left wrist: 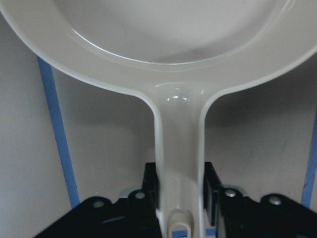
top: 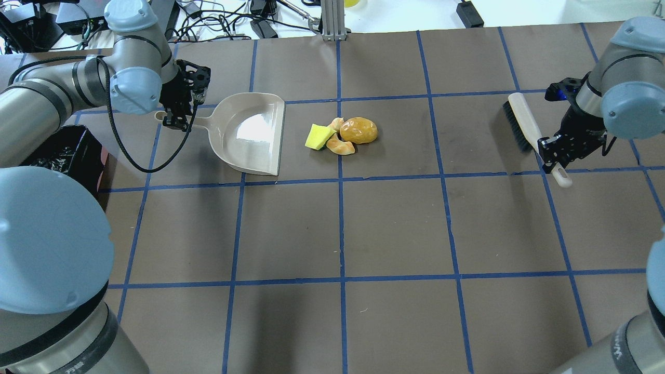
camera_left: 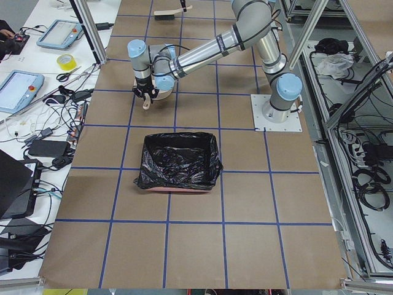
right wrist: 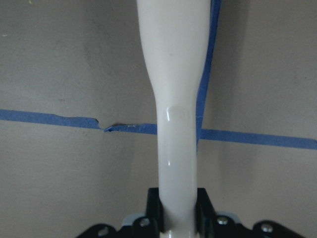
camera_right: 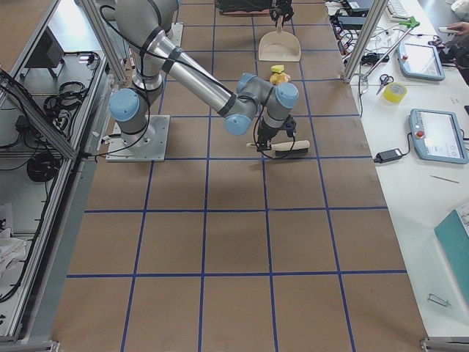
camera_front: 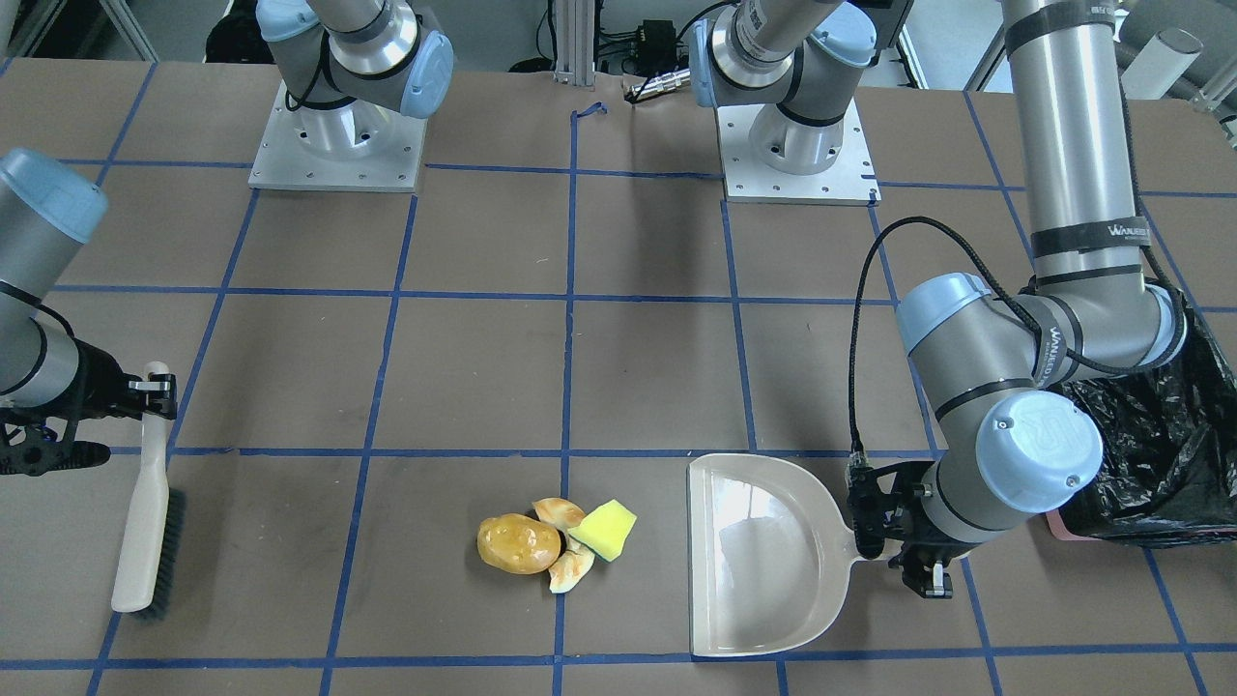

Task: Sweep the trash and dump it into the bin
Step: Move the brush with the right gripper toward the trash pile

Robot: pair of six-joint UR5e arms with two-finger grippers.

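The trash lies in one heap: a golden-brown lump (camera_front: 519, 543), two pale peel pieces (camera_front: 570, 572) and a yellow sponge wedge (camera_front: 603, 529); it also shows in the overhead view (top: 358, 130). My left gripper (camera_front: 870, 527) (left wrist: 179, 191) is shut on the handle of the beige dustpan (camera_front: 763, 556) (top: 249, 132), which lies flat with its open lip facing the heap, a short gap between them. My right gripper (top: 553, 158) (right wrist: 177, 210) is shut on the handle of a white brush (camera_front: 145, 512) (top: 524, 124), well off to the heap's other side. The black-lined bin (camera_front: 1150, 454) (camera_left: 178, 160) stands behind the left arm.
The table is brown paper with a grid of blue tape lines (top: 340, 179). Both arm bases (camera_front: 338, 145) stand at the robot's edge of the table. Cables and gear (top: 234, 21) lie beyond the far edge.
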